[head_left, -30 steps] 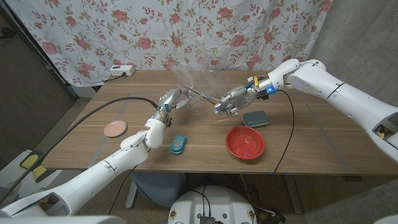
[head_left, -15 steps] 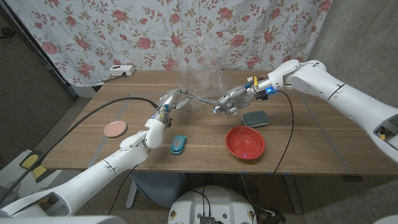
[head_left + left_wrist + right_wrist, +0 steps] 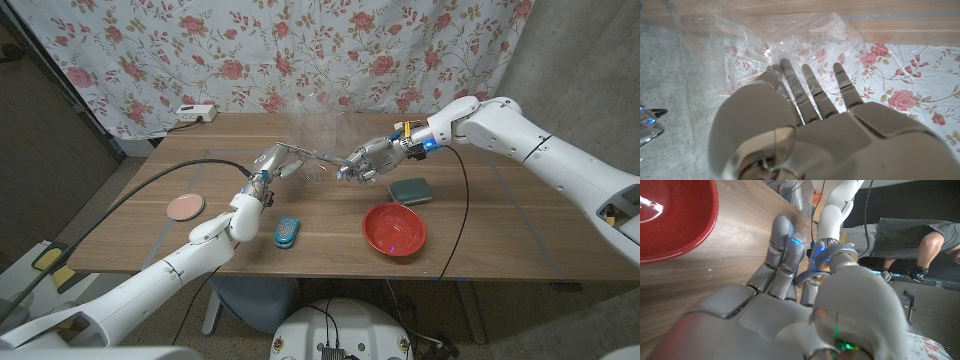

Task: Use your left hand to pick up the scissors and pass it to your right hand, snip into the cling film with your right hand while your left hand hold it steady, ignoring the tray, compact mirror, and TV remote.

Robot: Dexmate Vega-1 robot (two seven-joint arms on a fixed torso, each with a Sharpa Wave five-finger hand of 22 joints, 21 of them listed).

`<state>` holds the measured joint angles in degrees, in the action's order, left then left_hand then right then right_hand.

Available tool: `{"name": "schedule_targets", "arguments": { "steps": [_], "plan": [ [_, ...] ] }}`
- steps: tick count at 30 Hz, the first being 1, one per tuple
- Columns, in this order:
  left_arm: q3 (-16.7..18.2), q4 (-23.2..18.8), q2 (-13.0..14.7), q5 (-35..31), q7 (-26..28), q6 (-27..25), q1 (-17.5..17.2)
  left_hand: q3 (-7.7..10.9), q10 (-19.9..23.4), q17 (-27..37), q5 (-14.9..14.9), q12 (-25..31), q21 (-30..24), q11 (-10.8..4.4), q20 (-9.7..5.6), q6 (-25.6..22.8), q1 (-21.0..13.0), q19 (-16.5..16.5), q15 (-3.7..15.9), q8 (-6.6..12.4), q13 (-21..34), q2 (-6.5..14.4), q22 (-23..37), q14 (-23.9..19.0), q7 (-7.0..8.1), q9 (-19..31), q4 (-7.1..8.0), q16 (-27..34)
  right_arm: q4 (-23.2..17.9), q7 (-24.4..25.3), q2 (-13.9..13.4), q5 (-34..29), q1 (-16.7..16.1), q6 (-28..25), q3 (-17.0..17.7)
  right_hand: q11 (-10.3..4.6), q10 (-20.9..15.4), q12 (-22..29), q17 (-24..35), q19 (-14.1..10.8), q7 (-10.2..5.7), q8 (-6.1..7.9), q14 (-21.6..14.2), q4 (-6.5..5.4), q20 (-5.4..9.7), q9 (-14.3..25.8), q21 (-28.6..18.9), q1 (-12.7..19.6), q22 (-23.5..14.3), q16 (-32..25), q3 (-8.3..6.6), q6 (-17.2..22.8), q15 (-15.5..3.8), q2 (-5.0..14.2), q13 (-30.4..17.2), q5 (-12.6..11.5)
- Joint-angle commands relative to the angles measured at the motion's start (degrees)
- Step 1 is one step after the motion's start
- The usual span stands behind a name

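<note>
Wooden table before a floral curtain: my left hand holds up cling film; my right hand grips scissors.

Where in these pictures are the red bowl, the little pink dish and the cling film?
red bowl (image 3: 394, 229), head view, inner floor.
pink dish (image 3: 185, 207), head view, middle of its face.
cling film (image 3: 790, 42), left wrist view, crinkled sheet above the fingers.
</note>
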<state>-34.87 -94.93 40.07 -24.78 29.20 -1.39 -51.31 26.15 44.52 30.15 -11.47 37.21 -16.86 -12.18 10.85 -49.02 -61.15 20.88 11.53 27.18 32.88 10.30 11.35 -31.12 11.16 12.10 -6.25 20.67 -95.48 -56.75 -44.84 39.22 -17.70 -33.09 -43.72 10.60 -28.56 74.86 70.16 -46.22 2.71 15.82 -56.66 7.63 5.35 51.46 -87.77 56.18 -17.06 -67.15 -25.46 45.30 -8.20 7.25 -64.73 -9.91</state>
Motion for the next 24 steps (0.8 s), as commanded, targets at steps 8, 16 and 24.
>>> {"name": "schedule_targets", "arguments": {
  "steps": [8,16,24],
  "plan": [
    [2.9,1.2,2.0,2.3,2.4,5.0,-1.9,0.07,0.6,0.4,0.1,-0.1,-0.1,-0.09,-0.33,0.0,-0.5,0.0,1.26,0.23,0.2,-0.4,0.3,-0.9,-0.14,0.2,-0.37,-0.3,-1.2,6.3,1.7,2.9,-1.5,-1.2,2.1,-18.93,-21.7,0.1,0.1,-1.4,0.65,-0.22,-0.5,-1.17,7.05,-0.2,-0.3,-3.4,0.5,0.2,1.71,0.5,-4.13,-2.22,-3.4,0.0],
    [3.9,2.1,2.2,2.5,4.4,7.4,-3.0,-0.23,2.0,1.4,0.7,0.1,-0.2,0.07,-0.99,-1.6,-1.5,0.2,1.52,0.84,0.1,-0.9,0.3,-1.9,-0.98,0.1,-1.61,0.3,-2.4,8.6,2.1,3.5,-1.2,-1.9,2.3,-19.00,-22.2,-0.6,0.1,-1.9,0.80,-0.24,-0.7,-1.52,7.03,-0.2,-0.2,-5.2,1.0,0.3,2.33,0.7,-4.09,-3.09,-2.7,-0.2],
    [5.2,1.0,2.6,2.4,5.5,7.0,-4.7,-0.23,2.6,1.4,1.0,0.0,-0.3,0.06,-1.20,-2.0,-1.7,0.2,1.35,0.92,-0.2,-1.1,0.3,-2.3,-1.26,0.0,-1.98,0.1,-2.5,9.5,1.7,3.9,-1.6,-1.3,2.8,-18.75,-22.2,-0.6,0.2,-2.5,1.04,-0.47,-0.9,-1.94,7.07,-0.4,-0.1,-7.2,1.5,0.3,2.78,0.7,-4.15,-3.61,-3.3,-0.5]
  ]
}}
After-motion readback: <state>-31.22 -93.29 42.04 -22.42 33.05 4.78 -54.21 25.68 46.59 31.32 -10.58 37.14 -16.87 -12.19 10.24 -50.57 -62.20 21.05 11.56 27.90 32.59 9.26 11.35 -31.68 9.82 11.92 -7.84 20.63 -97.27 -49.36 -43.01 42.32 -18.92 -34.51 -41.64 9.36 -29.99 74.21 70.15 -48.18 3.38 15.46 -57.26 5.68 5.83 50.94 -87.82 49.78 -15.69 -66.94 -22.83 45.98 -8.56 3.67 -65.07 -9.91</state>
